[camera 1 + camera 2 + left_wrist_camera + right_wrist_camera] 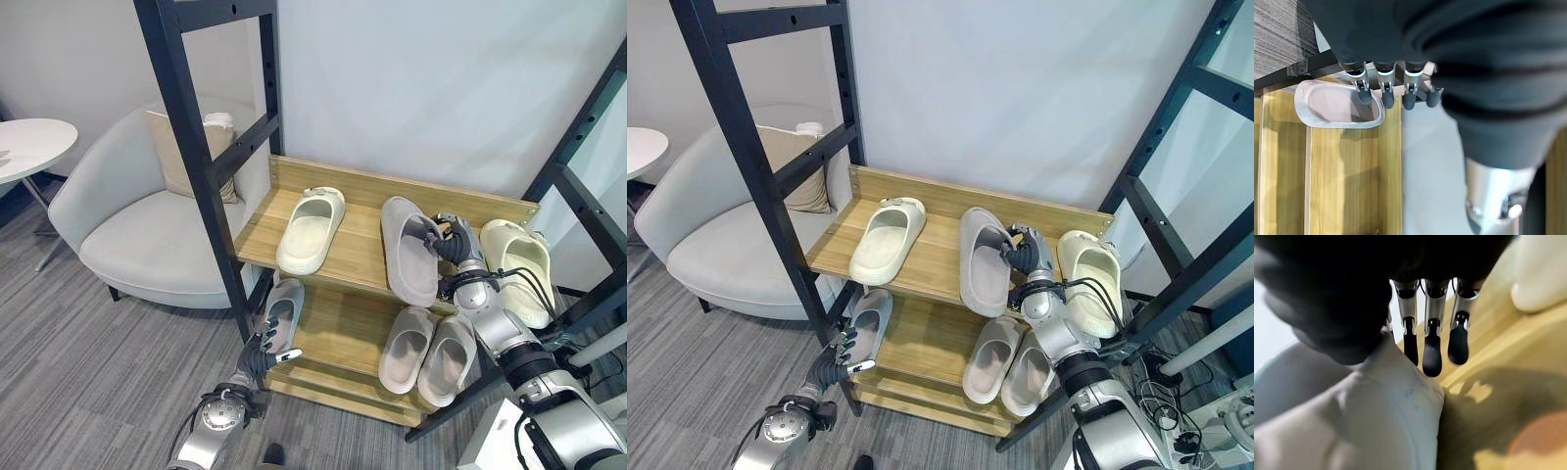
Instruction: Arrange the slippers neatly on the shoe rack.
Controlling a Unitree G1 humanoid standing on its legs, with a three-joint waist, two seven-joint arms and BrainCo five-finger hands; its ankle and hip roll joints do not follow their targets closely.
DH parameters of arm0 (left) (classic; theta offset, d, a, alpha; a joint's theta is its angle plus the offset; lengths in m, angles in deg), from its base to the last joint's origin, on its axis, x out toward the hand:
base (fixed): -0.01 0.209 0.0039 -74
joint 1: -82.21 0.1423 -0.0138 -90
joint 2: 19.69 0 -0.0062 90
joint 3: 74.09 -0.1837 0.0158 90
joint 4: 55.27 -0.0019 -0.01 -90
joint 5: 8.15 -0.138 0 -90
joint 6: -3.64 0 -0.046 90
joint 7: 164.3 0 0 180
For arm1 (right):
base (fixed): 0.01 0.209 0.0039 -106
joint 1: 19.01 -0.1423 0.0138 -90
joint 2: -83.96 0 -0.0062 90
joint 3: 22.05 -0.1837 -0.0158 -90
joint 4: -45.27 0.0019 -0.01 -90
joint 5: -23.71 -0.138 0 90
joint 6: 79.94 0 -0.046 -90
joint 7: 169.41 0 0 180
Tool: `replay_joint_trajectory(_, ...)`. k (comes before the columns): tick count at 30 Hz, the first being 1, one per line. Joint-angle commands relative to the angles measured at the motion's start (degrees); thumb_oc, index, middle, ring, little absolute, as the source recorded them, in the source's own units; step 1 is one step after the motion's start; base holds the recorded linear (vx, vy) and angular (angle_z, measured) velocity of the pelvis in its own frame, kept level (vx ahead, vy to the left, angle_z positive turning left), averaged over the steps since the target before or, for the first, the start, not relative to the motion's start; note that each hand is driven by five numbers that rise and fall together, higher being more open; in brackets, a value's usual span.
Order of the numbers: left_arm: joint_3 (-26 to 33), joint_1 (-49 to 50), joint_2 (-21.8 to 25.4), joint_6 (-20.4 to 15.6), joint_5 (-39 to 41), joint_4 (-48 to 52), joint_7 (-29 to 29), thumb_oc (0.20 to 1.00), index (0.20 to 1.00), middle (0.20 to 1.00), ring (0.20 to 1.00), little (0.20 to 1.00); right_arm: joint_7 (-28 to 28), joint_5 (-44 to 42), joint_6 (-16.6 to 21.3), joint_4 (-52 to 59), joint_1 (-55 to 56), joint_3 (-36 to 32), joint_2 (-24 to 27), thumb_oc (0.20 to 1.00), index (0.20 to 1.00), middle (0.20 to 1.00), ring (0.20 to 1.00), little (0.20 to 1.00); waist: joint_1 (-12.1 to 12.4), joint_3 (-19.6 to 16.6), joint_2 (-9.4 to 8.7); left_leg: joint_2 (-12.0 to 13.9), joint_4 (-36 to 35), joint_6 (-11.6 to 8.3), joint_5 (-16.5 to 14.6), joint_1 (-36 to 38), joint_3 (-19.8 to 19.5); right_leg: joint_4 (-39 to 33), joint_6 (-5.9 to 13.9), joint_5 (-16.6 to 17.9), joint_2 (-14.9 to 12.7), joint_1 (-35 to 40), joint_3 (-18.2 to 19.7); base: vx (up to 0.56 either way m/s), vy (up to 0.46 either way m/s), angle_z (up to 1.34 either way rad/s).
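The right hand (1027, 257) reaches up from the lower right to the top shelf of the light wooden two-shelf shoe rack (323, 176), its arm sloping up past the lower shelf. Its fingers (1432, 352) are curled over the strap edge of a grey foam slipper (407, 250) lying lengthwise on that shelf, gripping it; the right wrist view shows the dark tips hanging down just past the slipper's pale rounded side, with bare wood beyond them.

The left hand (263, 351) rises from the lower left to the rack's lower shelf. Its fingers (1385, 93) hang nearly straight and a little apart, tips at the side rim of a pale grey foam slipper (280, 311) at that shelf's left end. Whether they touch the rim cannot be told.

Six slippers show in all. On the top shelf: a cream slipper (312, 229) well to the left of the right hand's fingers, the gripped grey one, and a cream slipper (521, 269) just to the right of them. On the lower shelf: the slipper at the left fingers and a beige pair (429, 354) side by side under the right arm.

The eye views also take in a black metal frame (201, 157), a light grey armchair (127, 235) with a beige cushion (181, 157), and a white round table (29, 145). The left wrist view shows the slipper's hollow footbed from above and grey carpet (1278, 34).
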Motion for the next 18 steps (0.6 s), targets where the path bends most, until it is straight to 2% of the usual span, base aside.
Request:
replay_joint_trajectory(1,2.42,-3.87,0.95,-0.95,1.25,2.4,-0.17,1.0,1.0,1.0,1.0,1.0,-2.33,-13.06,3.16,6.52,-0.77,-0.45,0.43,0.2,0.2,0.2,0.2,0.2,0.44,2.4,-1.43,1.04,0.0,0.07,-4.29,3.2,0.61,0.44,1.05,-0.5,-1.43,0.92,-1.26,0.0,-0.015,-0.09)
replay_joint_trajectory(2,2.5,-3.99,0.87,-0.89,1.28,2.47,-0.14,1.0,1.0,1.0,1.0,1.0,-2.39,-16.75,4.77,8.79,-0.11,-1.25,0.19,0.2,0.2,0.2,0.2,0.2,0.37,2.38,-1.37,1.03,0.0,0.03,-4.27,3.28,0.66,0.43,1.04,-0.48,-1.43,0.96,-1.24,0.0,-0.015,-0.14)
replay_joint_trajectory(3,2.47,-3.98,0.87,-0.89,1.28,2.48,-0.14,1.0,1.0,1.0,1.0,1.0,-2.41,-16.79,4.75,8.86,-0.03,-1.29,0.23,0.2,0.2,0.2,0.2,0.2,0.4,2.38,-1.36,1.03,0.0,0.03,-4.28,3.3,0.66,0.43,1.04,-0.49,-1.43,0.98,-1.25,0.0,-0.014,-0.15)
replay_joint_trajectory(5,3.44,-4.75,0.78,-0.87,1.59,2.83,-0.69,1.0,1.0,1.0,1.0,1.0,-1.78,-26.89,11.45,20.83,2.56,-5.98,-1.29,0.2,0.2,0.2,0.2,0.2,-0.07,2.32,-0.67,1.0,0.0,-0.01,-4.29,3.5,0.88,0.42,1.07,-0.57,-1.47,1.06,-1.3,-0.01,-0.011,-0.08)
replay_joint_trajectory(8,3.78,-4.68,0.83,-0.85,1.86,3.06,-0.92,1.0,1.0,1.0,1.0,1.0,-2.02,-28.76,13.19,25.02,3.84,-7.69,-2.1,0.2,0.2,0.2,0.2,0.2,-0.25,2.3,-0.44,0.97,0.0,-0.01,-4.33,3.59,0.95,0.38,1.1,-0.6,-1.51,1.12,-1.3,0.0,-0.003,-0.01)
replay_joint_trajectory(9,4.53,-4.66,0.74,-1.02,2.27,3.22,-1.29,1.0,1.0,1.0,1.0,1.0,-3.7,-33.43,16.84,32.34,5.15,-9.56,-3.86,0.2,0.2,0.2,0.2,0.2,-0.55,2.18,-0.02,0.94,0.0,-0.05,-4.33,3.7,1.08,0.36,1.14,-0.61,-1.57,1.11,-1.3,0.0,-0.012,-0.03)
replay_joint_trajectory(11,4.93,-4.31,0.71,-1.03,2.46,3.6,-1.34,1.0,1.0,1.0,1.0,1.0,-6.3,-38.02,18.8,37.46,6.23,-9.11,-5.28,0.2,0.2,0.2,0.2,0.2,-0.73,1.93,0.16,0.92,0.0,-0.14,-4.3,3.78,1.39,0.33,1.09,-0.64,-1.56,1.2,-1.21,0.0,0.0,0.0)
replay_joint_trajectory(12,4.93,-4.3,0.71,-1.03,2.46,3.6,-1.34,1.0,1.0,1.0,1.0,1.0,-6.31,-38.02,18.8,37.47,6.24,-9.11,-5.28,0.2,0.2,0.2,0.2,0.2,-0.73,1.93,0.15,0.92,0.0,-0.14,-4.3,3.78,1.39,0.33,1.09,-0.64,-1.56,1.2,-1.21,0.0,0.0,0.0)
replay_joint_trajectory(13,5.67,-3.59,0.53,-1.02,2.65,4.33,-1.25,1.0,1.0,1.0,1.0,1.0,-14.32,-49.13,19.81,46.27,6.98,-4.65,-6.79,0.2,0.2,0.2,0.2,0.2,-0.89,1.58,0.28,0.99,0.0,-0.41,-4.15,3.85,1.84,0.29,1.01,-0.47,-1.58,1.06,-1.03,0.0,0.0,0.0)
replay_joint_trajectory(14,5.67,-3.59,0.53,-1.01,2.65,4.33,-1.25,1.0,1.0,1.0,1.0,1.0,-14.33,-49.14,19.81,46.27,6.98,-4.65,-6.79,0.2,0.2,0.2,0.2,0.2,-0.9,1.57,0.28,0.99,0.0,-0.41,-4.15,3.85,1.83,0.29,1.01,-0.47,-1.57,1.06,-1.03,0.0,0.0,0.0)
replay_joint_trajectory(15,5.74,-3.49,0.46,-1.03,2.63,4.44,-1.05,1.0,1.0,1.0,1.0,1.0,-17.16,-52.1,19.72,48.32,7.05,-2.56,-6.97,0.2,0.2,0.2,0.2,0.2,-0.88,1.53,0.32,1.05,0.0,-0.51,-4.07,3.85,1.88,0.3,0.98,-0.46,-1.59,1.04,-0.98,0.0,0.0,0.0)
replay_joint_trajectory(16,5.69,-3.37,0.31,-1.05,2.59,4.58,-0.88,1.0,1.0,1.0,1.0,1.0,-19.03,-53.74,19.09,49.54,6.91,-0.31,-6.99,0.2,0.2,0.2,0.2,0.2,-0.78,1.51,0.37,1.08,0.0,-0.58,-3.97,3.81,1.93,0.31,0.95,-0.44,-1.55,1.04,-1.01,-0.03,-0.018,-0.02)
replay_joint_trajectory(17,5.77,-3.07,-0.16,-1.3,2.56,4.78,-0.67,1.0,1.0,1.0,1.0,1.0,-23.9,-58.68,17.34,51.35,7.1,5.69,-7.45,0.2,0.2,0.2,0.2,0.2,-0.56,1.44,0.46,1.21,0.0,-0.79,-3.72,3.67,1.98,0.36,0.87,-0.41,-1.47,1.04,-1.18,-0.03,-0.015,-0.01)
replay_joint_trajectory(18,5.87,-3.0,-0.3,-1.44,2.58,4.98,-0.62,1.0,1.0,1.0,1.0,1.0,-25.67,-59.69,16.14,51.83,7.15,8.42,-7.24,0.2,0.2,0.2,0.2,0.2,-0.5,1.43,0.5,1.28,0.0,-0.89,-3.59,3.58,1.93,0.39,0.85,-0.4,-1.46,0.99,-1.31,-0.03,-0.012,0.01)
